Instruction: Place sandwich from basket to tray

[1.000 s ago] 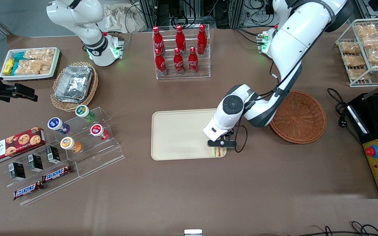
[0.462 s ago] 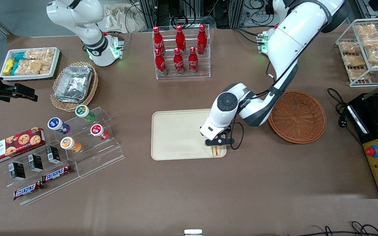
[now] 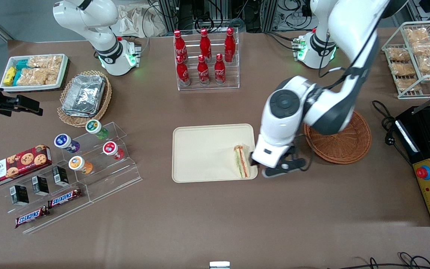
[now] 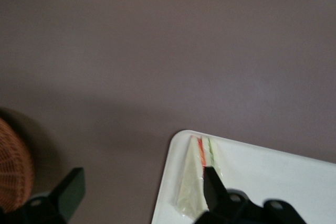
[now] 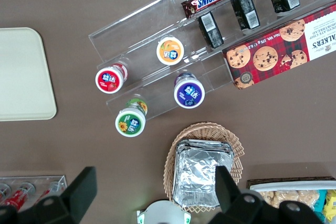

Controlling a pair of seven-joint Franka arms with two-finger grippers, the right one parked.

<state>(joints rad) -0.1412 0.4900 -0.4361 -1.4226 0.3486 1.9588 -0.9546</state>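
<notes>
Fingers (image 4: 212, 185) spread above sandwich (image 3: 241, 161)

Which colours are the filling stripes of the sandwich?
Red-orange and green, between white bread; sandwich shows best in the front view.

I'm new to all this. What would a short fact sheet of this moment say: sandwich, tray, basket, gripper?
sandwich: lies on the tray, at its corner nearest the basket
tray: holds only the sandwich
basket: no sandwich visible in it, partly covered by the arm
gripper: open, holding nothing, raised between tray edge and basket
</notes>
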